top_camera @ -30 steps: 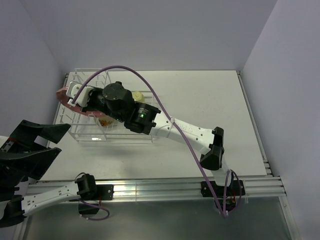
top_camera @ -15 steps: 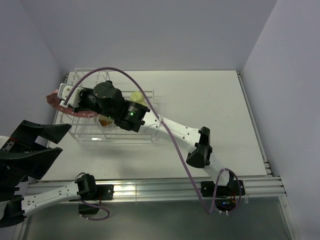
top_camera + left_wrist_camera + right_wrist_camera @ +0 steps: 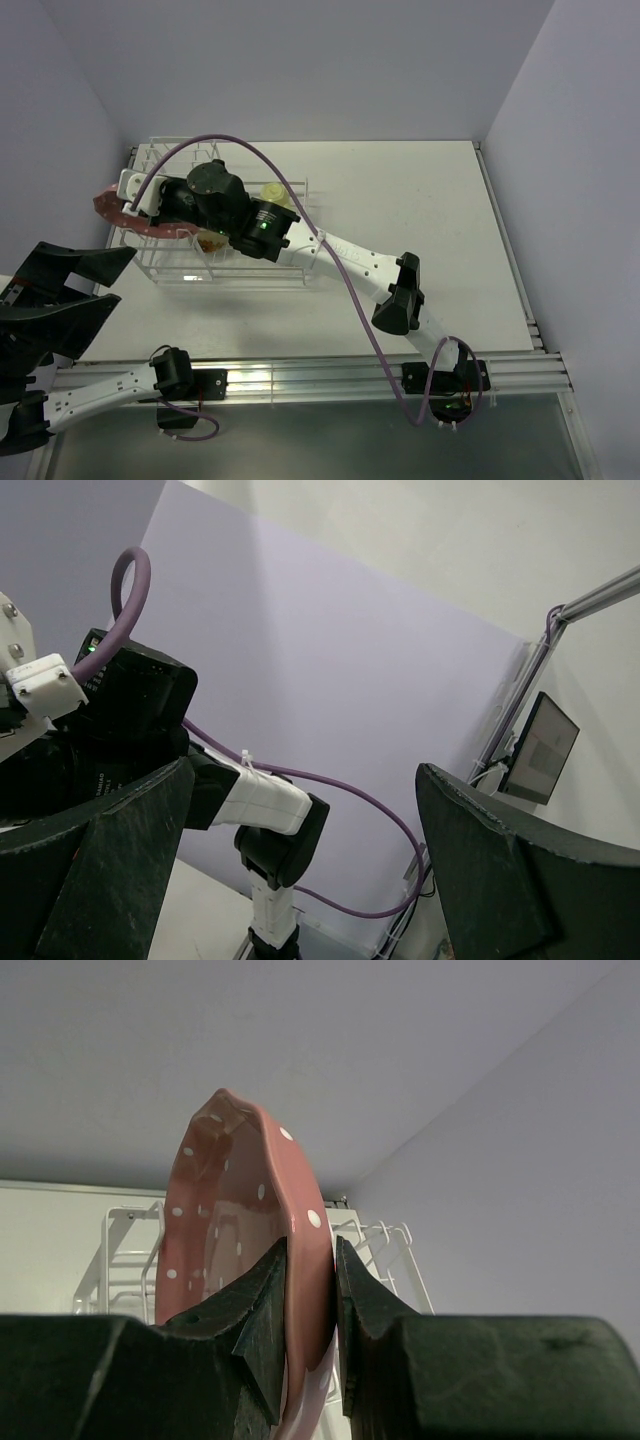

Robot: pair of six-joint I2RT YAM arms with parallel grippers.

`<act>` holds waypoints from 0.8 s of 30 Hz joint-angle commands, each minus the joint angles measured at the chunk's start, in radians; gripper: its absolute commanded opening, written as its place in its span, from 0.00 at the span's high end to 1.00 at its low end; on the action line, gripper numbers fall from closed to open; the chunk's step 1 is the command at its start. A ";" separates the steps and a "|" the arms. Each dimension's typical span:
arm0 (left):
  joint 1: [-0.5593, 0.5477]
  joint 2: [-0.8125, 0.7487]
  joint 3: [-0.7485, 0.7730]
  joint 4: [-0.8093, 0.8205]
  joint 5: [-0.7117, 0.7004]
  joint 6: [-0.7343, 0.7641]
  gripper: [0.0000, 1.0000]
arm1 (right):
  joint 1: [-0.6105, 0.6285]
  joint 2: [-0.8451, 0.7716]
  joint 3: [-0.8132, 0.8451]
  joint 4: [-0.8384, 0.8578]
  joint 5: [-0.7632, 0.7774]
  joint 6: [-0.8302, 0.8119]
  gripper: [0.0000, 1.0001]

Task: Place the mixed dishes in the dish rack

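pink plate (image 3: 104,203): from above only its left rim shows, rest under right arm | wrist view: lower edge hidden between right fingers (image 3: 180,1370) | mug (image 3: 272,191): mostly covered | dish rack (image 3: 180,272) contents beneath arm: cannot tell | left fingers (image 3: 110,860): cut by frame edge

Nothing here can be read as words or numbers. The monitor (image 3: 540,750), seen from the left wrist, shows pale blocks on its screen, too small and blurred to make out. The plate (image 3: 240,1210) bears scattered white dots, a pattern and not lettering.
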 commanded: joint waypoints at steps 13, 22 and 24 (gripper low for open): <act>-0.003 -0.036 0.005 -0.019 -0.024 0.021 0.01 | -0.006 0.004 0.068 0.142 -0.038 0.004 0.90; -0.003 -0.041 0.003 -0.022 -0.027 0.016 0.01 | -0.011 0.012 0.076 0.144 -0.034 0.015 0.58; -0.003 -0.041 0.003 -0.025 -0.027 0.016 0.01 | -0.013 0.013 0.074 0.145 -0.031 0.015 0.56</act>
